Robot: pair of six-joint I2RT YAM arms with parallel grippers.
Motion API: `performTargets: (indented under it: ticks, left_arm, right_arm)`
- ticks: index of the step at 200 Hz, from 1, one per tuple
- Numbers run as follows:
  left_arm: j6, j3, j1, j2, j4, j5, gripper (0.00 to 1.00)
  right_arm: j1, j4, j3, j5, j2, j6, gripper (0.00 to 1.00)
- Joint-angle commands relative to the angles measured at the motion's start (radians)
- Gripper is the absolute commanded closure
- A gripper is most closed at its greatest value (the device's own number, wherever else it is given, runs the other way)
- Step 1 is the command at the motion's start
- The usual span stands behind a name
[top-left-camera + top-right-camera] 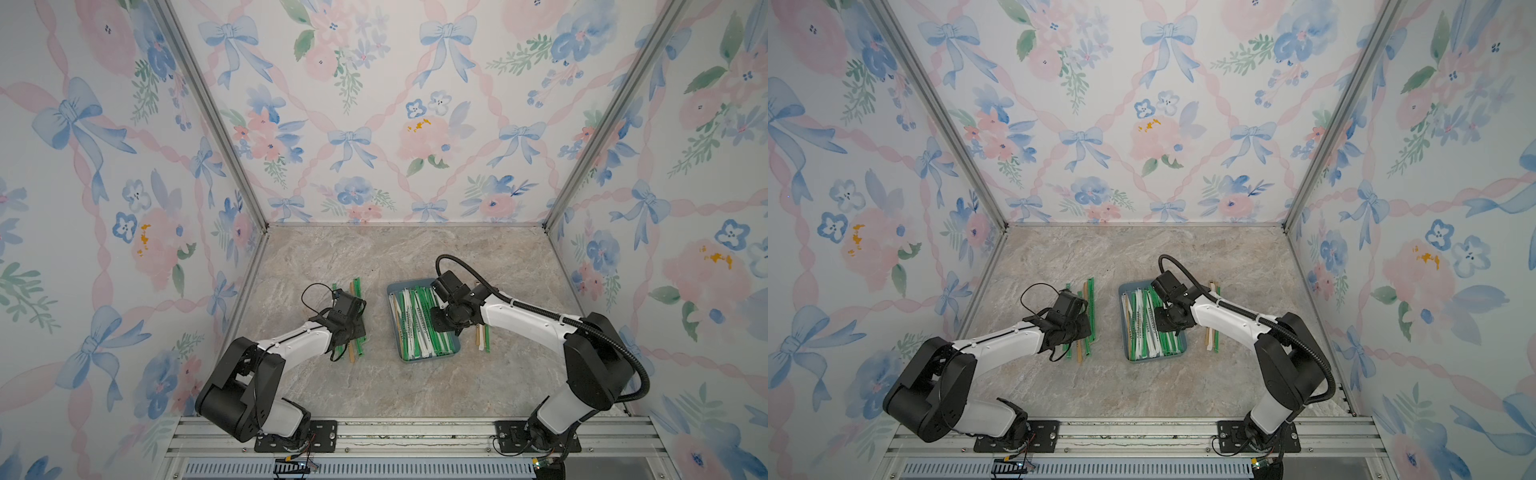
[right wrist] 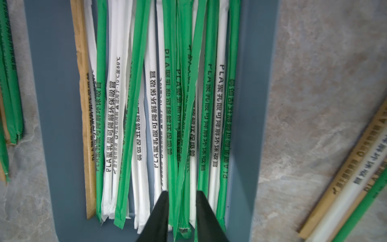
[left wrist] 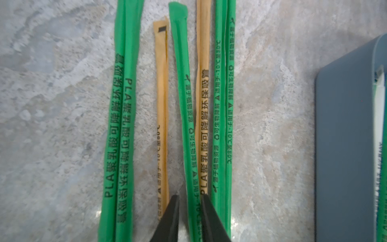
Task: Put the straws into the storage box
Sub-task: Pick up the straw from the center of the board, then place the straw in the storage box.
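Note:
Several green and tan straws (image 3: 120, 125) lie side by side on the marble table left of the storage box (image 1: 415, 360). My left gripper (image 3: 189, 197) is down among them, open, its narrow jaws either side of one green straw (image 3: 184, 104) with a small gap showing. The blue-grey storage box (image 2: 58, 125) holds many green, white and tan straws (image 2: 155, 117). My right gripper (image 2: 182, 192) hovers over the box's right part, open a little, gripping nothing; straw ends lie below it. In both top views the wrists hide the fingertips.
A few more straws (image 1: 482, 336) lie on the table just right of the box, partly under the right arm (image 1: 519, 316). Flowered walls close in three sides. The box's side wall (image 3: 345, 146) stands close to the left group.

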Motion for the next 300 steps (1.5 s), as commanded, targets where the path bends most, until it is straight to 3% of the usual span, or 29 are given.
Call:
performTargets:
  ticks: [1,141,226,259,300]
  left_arm:
    - [-0.006,0.013,-0.006,0.021,-0.009,-0.015,0.78]
    - [-0.003,0.005,-0.007,0.002,-0.011,-0.021,0.93]
    - [-0.009,0.040,-0.019,-0.148,-0.015,-0.017,1.00]
    - [-0.058,0.118,-0.100,-0.126,-0.011,0.006,1.00]
    - [-0.110,0.248,-0.259,0.015,0.009,0.020,1.00]
  right_arm:
    - [-0.008,-0.007,-0.009,0.023,-0.023,0.013,0.75]
    - [-0.027,-0.005,-0.026,0.022,-0.038,0.011,0.75]
    - [-0.043,-0.002,-0.033,0.021,-0.052,0.007,0.75]
    - [-0.048,-0.002,-0.033,0.022,-0.055,0.008,0.75]
    - [-0.056,-0.012,-0.037,0.032,-0.063,0.005,0.75]
